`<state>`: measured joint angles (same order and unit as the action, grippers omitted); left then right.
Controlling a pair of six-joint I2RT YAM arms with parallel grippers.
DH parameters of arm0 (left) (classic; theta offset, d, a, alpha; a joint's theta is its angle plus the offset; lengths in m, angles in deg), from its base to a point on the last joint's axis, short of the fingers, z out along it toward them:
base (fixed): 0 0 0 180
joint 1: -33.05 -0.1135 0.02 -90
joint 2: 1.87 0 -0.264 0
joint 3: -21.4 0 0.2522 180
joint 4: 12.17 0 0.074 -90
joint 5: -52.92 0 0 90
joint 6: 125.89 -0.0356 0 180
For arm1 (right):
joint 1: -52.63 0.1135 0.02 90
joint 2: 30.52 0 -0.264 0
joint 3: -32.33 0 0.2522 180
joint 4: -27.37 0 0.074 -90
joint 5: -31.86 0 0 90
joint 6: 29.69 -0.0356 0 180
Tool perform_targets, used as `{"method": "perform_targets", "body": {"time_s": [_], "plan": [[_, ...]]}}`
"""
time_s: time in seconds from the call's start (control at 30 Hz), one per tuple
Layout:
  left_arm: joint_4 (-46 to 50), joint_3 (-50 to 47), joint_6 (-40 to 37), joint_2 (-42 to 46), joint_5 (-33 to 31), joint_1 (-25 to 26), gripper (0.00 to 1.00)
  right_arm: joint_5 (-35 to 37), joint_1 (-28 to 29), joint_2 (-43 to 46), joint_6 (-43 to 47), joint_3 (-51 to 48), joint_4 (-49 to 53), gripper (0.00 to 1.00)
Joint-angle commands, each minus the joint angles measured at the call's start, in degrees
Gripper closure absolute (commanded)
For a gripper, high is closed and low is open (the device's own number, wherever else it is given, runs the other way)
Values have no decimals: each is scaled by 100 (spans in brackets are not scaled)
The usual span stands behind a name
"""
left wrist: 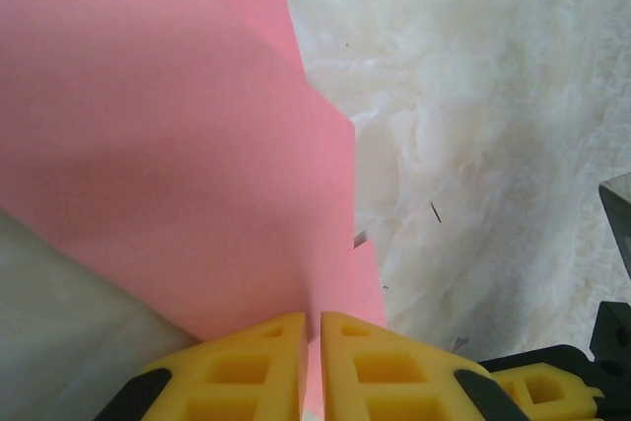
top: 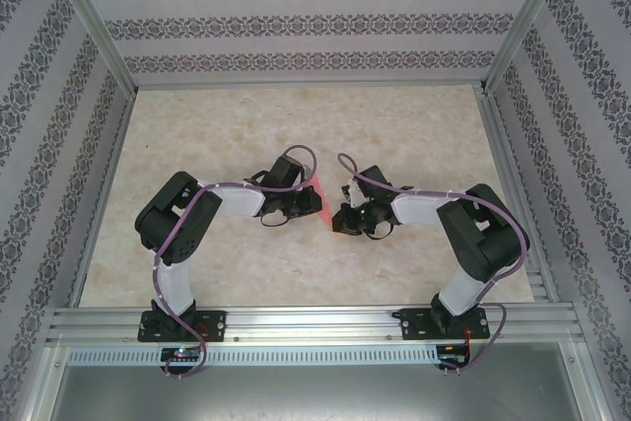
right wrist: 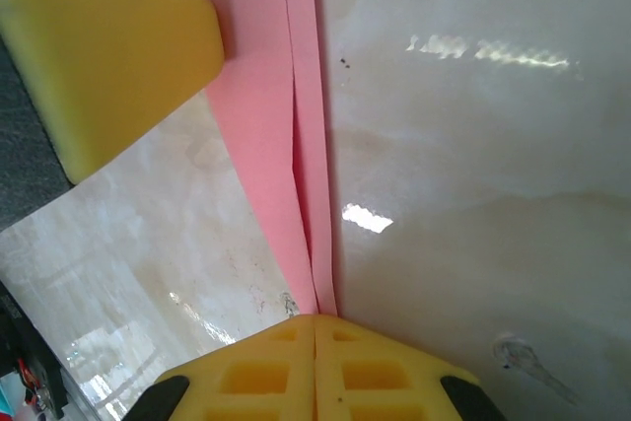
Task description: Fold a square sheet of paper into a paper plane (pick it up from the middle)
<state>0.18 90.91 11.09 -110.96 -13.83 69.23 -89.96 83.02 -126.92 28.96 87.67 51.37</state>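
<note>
paper plane (left wrist: pixel 177 145): cut off top and left | overhead: folds too small to tell

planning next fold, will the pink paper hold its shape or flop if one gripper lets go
Probably floppy: the pink paper is a thin sheet fanning in loose layers from the left gripper. Likely light and easily creased, since the right gripper pinches just its folded edge.

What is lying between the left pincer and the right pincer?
The folded pink paper spans that gap in the top view; the left pincer and right pincer are each shut on it.
</note>
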Motion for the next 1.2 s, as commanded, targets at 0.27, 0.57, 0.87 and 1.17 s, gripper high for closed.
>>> {"method": "perform_targets", "body": {"time_s": [0.27, 0.57, 0.87, 1.17], "plan": [[292, -45, 40, -297, -414, 26, 85, 228, 120, 1004, -543, -185, -562, 91], [224, -44, 38, -283, -310, 21, 85, 266, 256, 184, -644, 60, -922, 91], [-87, -17, -291, -117, -71, 12, 84, 668, 122, -371, -497, -37, -447, 92], [-137, 215, -1388, 496, 76, -284, 76, 810, -33, -589, -323, -134, 101, 92]]}}
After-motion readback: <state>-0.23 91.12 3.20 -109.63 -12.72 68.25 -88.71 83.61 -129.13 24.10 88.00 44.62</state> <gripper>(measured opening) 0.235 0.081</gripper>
